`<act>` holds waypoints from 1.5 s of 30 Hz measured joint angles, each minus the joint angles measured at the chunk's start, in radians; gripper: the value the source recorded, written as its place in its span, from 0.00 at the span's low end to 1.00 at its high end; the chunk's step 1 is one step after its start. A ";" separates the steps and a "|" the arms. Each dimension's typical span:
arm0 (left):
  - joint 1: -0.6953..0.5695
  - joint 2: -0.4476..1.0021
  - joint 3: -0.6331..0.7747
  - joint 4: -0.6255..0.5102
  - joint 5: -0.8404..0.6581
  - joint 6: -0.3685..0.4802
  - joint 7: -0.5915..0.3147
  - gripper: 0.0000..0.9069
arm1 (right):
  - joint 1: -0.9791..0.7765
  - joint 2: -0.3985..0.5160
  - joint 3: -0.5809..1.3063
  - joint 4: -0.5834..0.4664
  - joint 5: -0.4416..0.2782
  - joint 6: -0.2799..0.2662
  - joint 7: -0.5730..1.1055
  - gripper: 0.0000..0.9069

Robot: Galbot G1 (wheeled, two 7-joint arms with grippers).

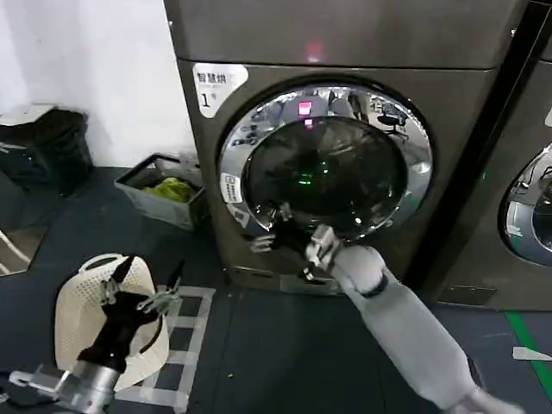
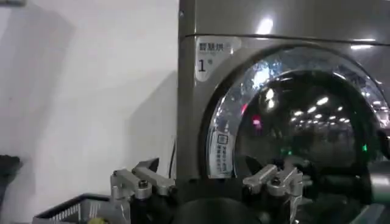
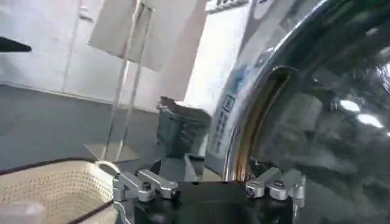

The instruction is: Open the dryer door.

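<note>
The dryer is a dark grey-brown front loader with a white "1" sticker. Its dryer door, a chrome ring around dark glass, lies flat against the front. My right gripper is at the door's lower left rim, open, with nothing between its fingers. In the right wrist view the right gripper faces the chrome ring, where a brassy slot runs along the ring's inner edge. My left gripper hangs open and low at the left, away from the dryer; the left wrist view shows the left gripper below the door.
A white mesh basket lies on the floor under the left arm, beside taped squares. A grey crate with green cloth stands left of the dryer. A black bin is farther left. A neighbouring machine stands right.
</note>
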State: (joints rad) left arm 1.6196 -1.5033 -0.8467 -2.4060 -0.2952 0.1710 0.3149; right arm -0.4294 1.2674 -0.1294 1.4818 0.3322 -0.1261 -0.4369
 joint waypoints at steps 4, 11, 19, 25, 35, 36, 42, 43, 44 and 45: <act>0.000 0.001 -0.003 0.000 -0.003 -0.002 0.001 1.00 | 0.022 0.017 -0.014 -0.030 0.003 0.000 -0.005 1.00; 0.003 -0.003 -0.002 0.000 0.005 -0.023 0.021 1.00 | 0.047 0.034 -0.027 -0.064 0.023 -0.019 -0.021 1.00; 0.006 -0.004 -0.006 0.007 0.010 -0.044 0.069 1.00 | 0.060 0.036 -0.028 -0.072 0.096 -0.043 -0.085 1.00; -0.003 -0.003 -0.026 0.026 -0.009 -0.049 0.092 1.00 | 0.044 0.013 -0.015 -0.044 0.111 -0.055 -0.189 1.00; -0.034 0.040 -0.106 0.057 -0.042 -0.013 0.087 1.00 | -0.016 -0.075 0.004 0.073 0.135 -0.034 -0.344 1.00; -0.037 0.048 -0.116 0.058 -0.046 -0.003 0.081 1.00 | -0.024 -0.083 0.008 0.084 0.148 -0.031 -0.362 1.00; -0.059 0.095 -0.145 0.073 -0.056 0.087 0.049 1.00 | -0.074 -0.126 0.033 0.148 0.186 -0.028 -0.453 1.00; -0.062 0.102 -0.145 0.073 -0.059 0.089 0.048 1.00 | -0.084 -0.135 0.040 0.159 0.191 -0.028 -0.466 1.00; -0.069 0.110 -0.145 0.074 -0.059 0.089 0.048 1.00 | -0.094 -0.143 0.046 0.172 0.197 -0.028 -0.477 1.00; -0.074 0.117 -0.145 0.074 -0.059 0.094 0.049 1.00 | -0.104 -0.150 0.051 0.184 0.203 -0.028 -0.485 1.00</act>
State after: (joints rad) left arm 1.5457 -1.3867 -0.9921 -2.3321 -0.3542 0.2647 0.3637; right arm -0.5329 1.1174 -0.0782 1.6655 0.5354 -0.1543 -0.9217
